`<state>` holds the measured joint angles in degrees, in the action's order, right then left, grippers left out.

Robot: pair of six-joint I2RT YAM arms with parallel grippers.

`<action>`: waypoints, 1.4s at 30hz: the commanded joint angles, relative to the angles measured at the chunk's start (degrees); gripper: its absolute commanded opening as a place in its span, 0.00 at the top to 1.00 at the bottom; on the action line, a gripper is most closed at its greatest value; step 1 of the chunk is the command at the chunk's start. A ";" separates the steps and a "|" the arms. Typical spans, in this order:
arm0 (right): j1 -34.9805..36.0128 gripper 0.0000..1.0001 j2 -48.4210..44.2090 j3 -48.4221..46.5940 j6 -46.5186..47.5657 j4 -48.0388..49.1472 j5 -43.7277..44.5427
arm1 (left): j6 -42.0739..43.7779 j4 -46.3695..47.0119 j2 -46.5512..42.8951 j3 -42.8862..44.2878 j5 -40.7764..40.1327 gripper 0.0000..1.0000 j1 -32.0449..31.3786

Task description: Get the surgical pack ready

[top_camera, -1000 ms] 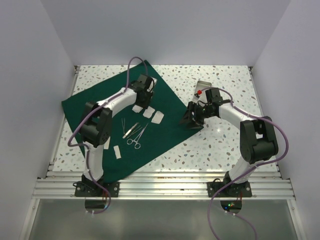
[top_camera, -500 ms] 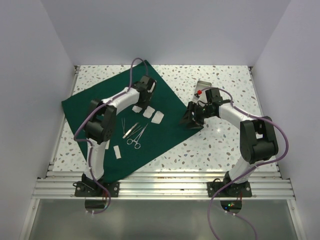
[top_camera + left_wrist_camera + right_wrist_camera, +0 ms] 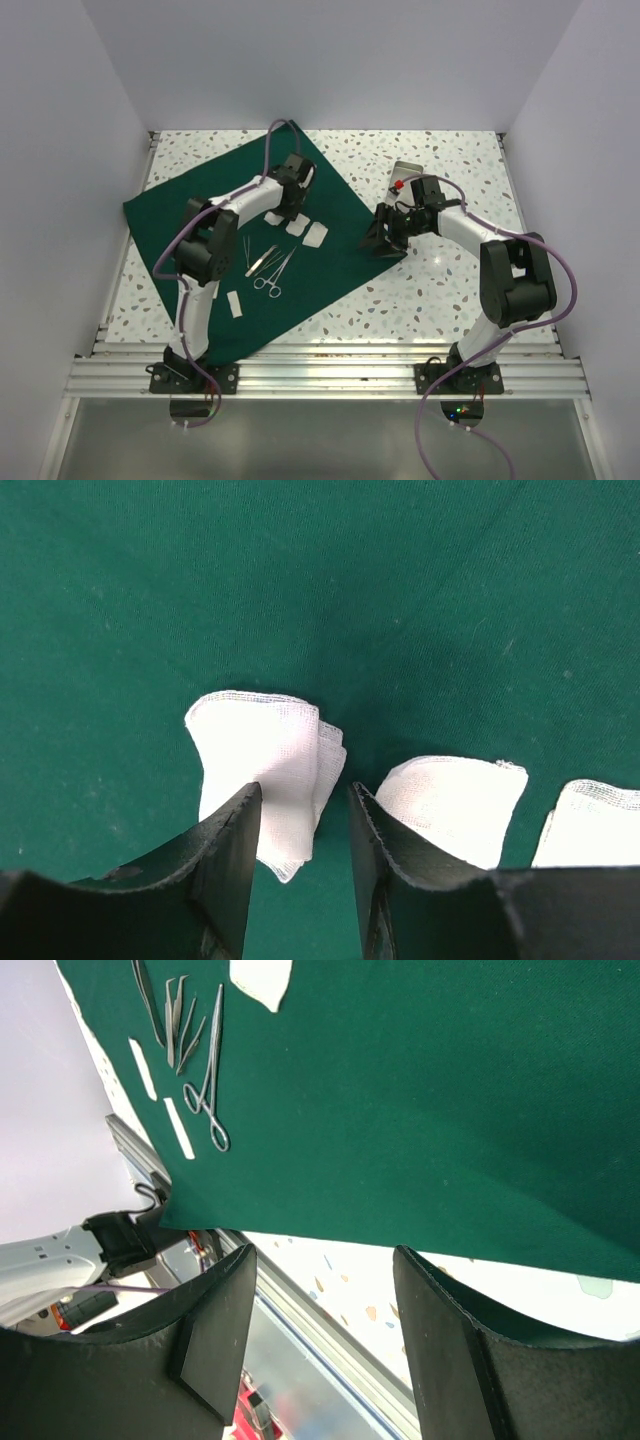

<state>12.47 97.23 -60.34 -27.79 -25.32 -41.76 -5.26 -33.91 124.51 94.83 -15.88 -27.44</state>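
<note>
Green cloth [image 3: 340, 215] of the surgical pack lies flat on the worktop [image 3: 440, 290] as the wrapping base. It carries steel instruments [image 3: 268, 266] and white pads [image 3: 305, 228]. Left jaws, part-open, straddle one folded pad [image 3: 265, 750], apparently to pinch and reposition it. Right jaws, open and empty, hover at the cloth's right edge, probably staged for folding.

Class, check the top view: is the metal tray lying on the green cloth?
No, the tray sits on the bare speckled table, off to the right of the cloth.
</note>
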 commanded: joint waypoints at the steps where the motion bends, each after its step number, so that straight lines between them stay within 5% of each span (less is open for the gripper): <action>1: 0.10 0.39 -1.43 0.04 0.46 0.80 -1.57 | 0.33 0.69 1.17 1.59 -1.08 0.57 -0.16; 14: 0.10 0.39 -1.43 -0.48 0.72 0.10 -1.40 | 1.48 1.04 2.84 1.33 -4.77 0.76 0.20; 21: 0.19 0.39 -1.08 -1.27 0.81 -0.34 -1.13 | 0.78 0.34 0.39 2.02 -4.60 0.99 0.37; 27: 0.63 0.39 -0.11 -4.08 1.34 -2.10 -0.34 | -2.65 -7.65 -5.13 7.47 -1.71 1.00 0.98; 31: 2.38 0.37 0.85 -7.68 1.25 -2.01 -1.74 | -5.72 -9.50 -12.24 6.52 9.87 1.00 2.39; 35: 3.53 0.31 1.21 -9.80 1.16 2.01 -8.49 | -10.64 -6.79 -20.17 -0.93 30.15 1.00 3.88; 42: 4.75 0.16 1.91 -9.54 -8.84 24.40 -25.91 | -18.82 7.44 -34.49 -17.99 59.18 1.00 9.68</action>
<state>16.34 98.80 -68.55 -30.81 -14.74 -57.67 -18.28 -33.87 92.86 82.19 25.47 -19.53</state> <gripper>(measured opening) 0.825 0.012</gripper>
